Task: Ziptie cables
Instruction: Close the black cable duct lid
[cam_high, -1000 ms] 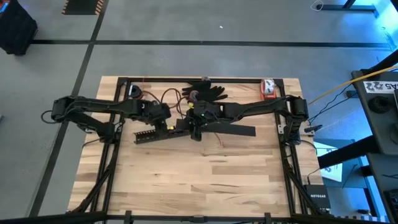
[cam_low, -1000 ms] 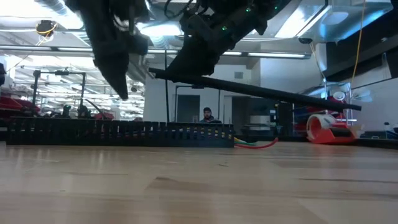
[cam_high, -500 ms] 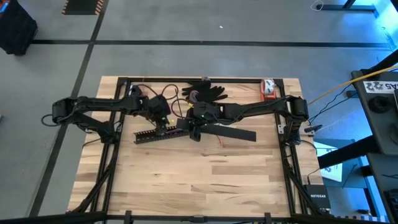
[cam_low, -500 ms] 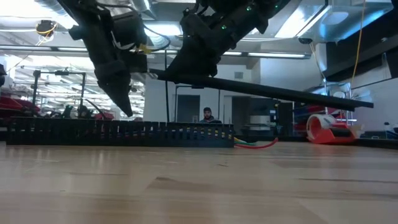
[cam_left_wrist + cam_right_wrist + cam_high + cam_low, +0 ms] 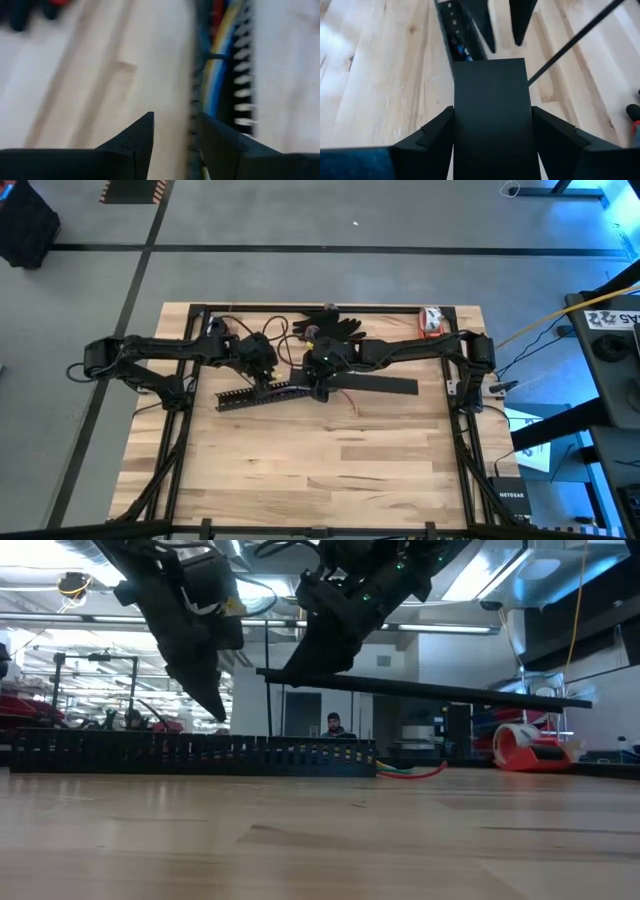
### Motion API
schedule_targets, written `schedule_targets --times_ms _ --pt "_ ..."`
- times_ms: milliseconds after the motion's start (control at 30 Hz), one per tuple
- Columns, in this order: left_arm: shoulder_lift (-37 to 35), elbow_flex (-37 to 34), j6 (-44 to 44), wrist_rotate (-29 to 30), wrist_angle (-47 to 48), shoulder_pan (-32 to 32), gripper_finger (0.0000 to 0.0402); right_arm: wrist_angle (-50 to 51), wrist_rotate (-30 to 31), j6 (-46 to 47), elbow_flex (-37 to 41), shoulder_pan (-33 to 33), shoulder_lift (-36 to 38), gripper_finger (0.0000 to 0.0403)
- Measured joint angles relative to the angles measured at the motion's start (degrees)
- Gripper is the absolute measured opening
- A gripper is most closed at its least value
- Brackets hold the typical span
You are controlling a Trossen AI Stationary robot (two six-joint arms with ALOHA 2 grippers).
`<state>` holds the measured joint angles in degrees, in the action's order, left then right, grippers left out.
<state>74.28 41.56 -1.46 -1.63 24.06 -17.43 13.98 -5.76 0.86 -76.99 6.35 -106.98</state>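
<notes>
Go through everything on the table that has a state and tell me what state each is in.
Flat black strip: held off the table, about level.
Right gripper: shut on the strip.
Left gripper: open, above the slotted bar.
Slotted bar: lying on the table, coloured wires inside.
Gloves: lying at the far edge.

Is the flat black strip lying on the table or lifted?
Lifted: the right end effector grips the flat black strip, which hangs above the table.
</notes>
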Motion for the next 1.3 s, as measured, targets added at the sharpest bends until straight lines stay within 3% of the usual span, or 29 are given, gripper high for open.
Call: schedule_targets --times_ms 133,367,500,667,867,1033,1300 --pt "0.33 0.02 -0.02 -3.12 -1.14 1.91 0.0141 1.47 -0.32 -1.33 0.0 0.06 0.0 0.0229" --pt "4.56 0.02 -1.8 -0.41 -2.62 2.79 0.0134 2.52 0.13 -1.21 0.0 0.06 0.0 0.0229" --pt "5.75 0.02 -5.44 0.61 -2.24 2.82 0.0099 4.07 0.13 -0.38 0.0 0.04 0.0 0.0229" --pt "5.74 0.11 -12.12 0.37 3.99 3.74 0.0016 7.46 0.11 0.47 0.0 -0.45 0.0 0.0229" --pt "5.44 0.21 -16.24 0.27 12.35 6.13 0.0007 9.78 -0.32 0.4 0.0 -2.03 0.0 0.0229" --pt "5.55 0.11 -10.95 -0.06 13.22 7.72 0.0022 9.81 -0.4 0.14 0.0 -2.82 0.0 0.0229" --pt "5.64 5.16 -7.79 0.09 16.59 9.27 0.0126 10.64 -0.94 -2.44 0.0 -2.96 0.0 0.0229"
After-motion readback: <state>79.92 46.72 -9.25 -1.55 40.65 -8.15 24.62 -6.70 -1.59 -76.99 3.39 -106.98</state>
